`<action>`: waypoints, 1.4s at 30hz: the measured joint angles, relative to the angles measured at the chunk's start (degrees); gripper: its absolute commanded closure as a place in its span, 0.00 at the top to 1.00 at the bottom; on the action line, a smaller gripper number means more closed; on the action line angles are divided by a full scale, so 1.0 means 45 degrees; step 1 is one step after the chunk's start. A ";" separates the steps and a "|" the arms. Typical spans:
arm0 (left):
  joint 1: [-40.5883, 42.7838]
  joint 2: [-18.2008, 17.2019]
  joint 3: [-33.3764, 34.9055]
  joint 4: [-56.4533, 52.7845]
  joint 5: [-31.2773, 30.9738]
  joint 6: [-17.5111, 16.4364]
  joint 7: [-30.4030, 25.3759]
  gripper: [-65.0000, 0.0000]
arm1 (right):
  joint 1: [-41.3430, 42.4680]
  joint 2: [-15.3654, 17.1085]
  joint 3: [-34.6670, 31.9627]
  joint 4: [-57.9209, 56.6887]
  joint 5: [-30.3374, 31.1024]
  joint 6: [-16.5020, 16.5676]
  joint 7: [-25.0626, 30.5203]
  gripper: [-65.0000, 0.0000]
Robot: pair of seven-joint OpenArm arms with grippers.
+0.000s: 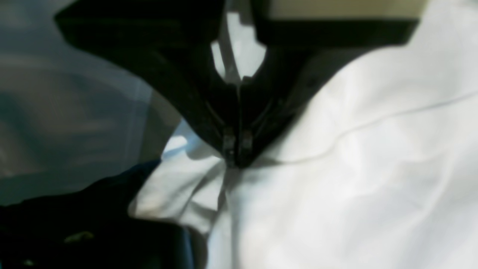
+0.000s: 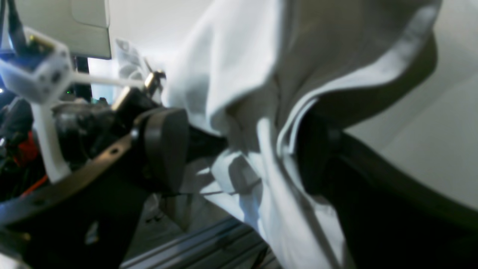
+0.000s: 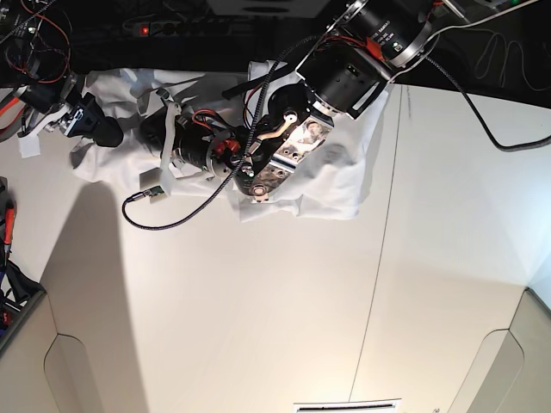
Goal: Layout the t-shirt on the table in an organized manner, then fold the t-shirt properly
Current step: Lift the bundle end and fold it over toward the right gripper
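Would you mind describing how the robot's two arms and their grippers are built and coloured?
Both arms are black with bare metal brackets. The left gripper has black fingers narrowing to small grey tips. The right gripper has broad, rounded dark pads. Red wires and a black cable run along the right arm.

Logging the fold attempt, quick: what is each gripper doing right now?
Left gripper: closed, pinching a fold of the t-shirt.
Right gripper: open wide, shirt fabric draped between its fingers, not clamped.
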 measured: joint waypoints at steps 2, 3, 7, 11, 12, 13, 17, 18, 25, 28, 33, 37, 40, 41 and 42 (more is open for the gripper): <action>0.0165 0.0000 -0.0005 0.0000 -0.0661 0.0000 0.0330 0.00 | 0.0214 -0.0005 0.0000 0.0000 -0.0019 0.0005 0.0005 0.68; 0.0272 -0.0005 0.0000 0.0000 -0.0991 0.0000 0.0612 0.00 | 0.0325 -0.0010 0.0000 0.0000 -0.0078 0.0005 0.0000 0.67; 0.0389 0.0005 0.0000 0.0058 -0.3118 -0.0291 0.2166 0.00 | 0.0529 -0.0126 0.0000 0.0000 -0.0272 0.0000 0.0010 0.19; 0.0398 -0.0005 -0.0301 0.1549 -0.5838 -0.0330 0.4823 0.00 | 0.0515 -0.0262 0.0000 0.0000 -0.1054 -0.0083 0.0117 0.00; 0.0398 0.0005 -0.0539 0.2137 -0.6606 -0.0330 0.5688 0.00 | 0.0510 -0.0257 0.0010 0.0000 -0.1073 -0.0083 0.0223 0.00; 0.0393 0.0010 -0.0850 0.2832 -0.7359 -0.0369 0.6625 0.00 | 0.0510 -0.0257 0.0097 0.0000 -0.1088 -0.0083 0.0345 0.00; 0.0403 -0.0369 -0.2448 0.5561 -0.8325 -0.0447 0.7859 0.00 | 0.0515 -0.0267 0.0894 0.0223 -0.1146 -0.0083 0.0447 0.00; 0.0481 -0.0617 -0.2929 0.6033 -0.8126 -0.0447 0.7524 0.00 | 0.0491 -0.0282 0.1151 0.0403 -0.1151 -0.0087 0.0442 0.00; 0.1724 -0.3094 -0.6659 0.6742 -0.5090 -0.0408 0.6309 0.00 | 0.0481 -0.0223 0.2089 0.2268 -0.0855 -0.0092 0.0087 0.00; 0.2152 -0.3857 -0.8126 0.6761 -0.3920 -0.0389 0.5163 0.00 | 0.0486 -0.0267 0.2074 0.3157 -0.0180 -0.0078 -0.0500 0.00; 0.3094 -0.4969 -0.9938 0.6756 -0.2492 -0.0389 0.4605 0.00 | 0.0423 -0.0753 0.2025 0.4891 0.0539 -0.0053 -0.1005 0.00; 0.3507 -0.5212 -1.0380 0.6756 -0.1880 -0.0335 0.4532 0.00 | 0.0437 -0.2006 0.1132 0.6130 0.0476 -0.0049 -0.1010 0.00; 0.3895 -0.5149 -1.0365 0.6756 -0.1894 -0.0282 0.4483 0.00 | 0.0452 -0.3002 -0.0063 0.6611 0.0393 -0.0053 -0.0996 0.00; 0.4022 -0.5139 -1.0355 0.6756 -0.1889 -0.0267 0.4430 0.00 | 0.0447 -0.3298 -0.0568 0.6649 0.0257 -0.0049 -0.0894 0.00; 0.4124 -0.5100 -1.0360 0.6756 -0.1885 -0.0194 0.4362 0.00 | 0.0442 -0.3570 -0.1132 0.6659 -0.0063 -0.0049 -0.0646 0.00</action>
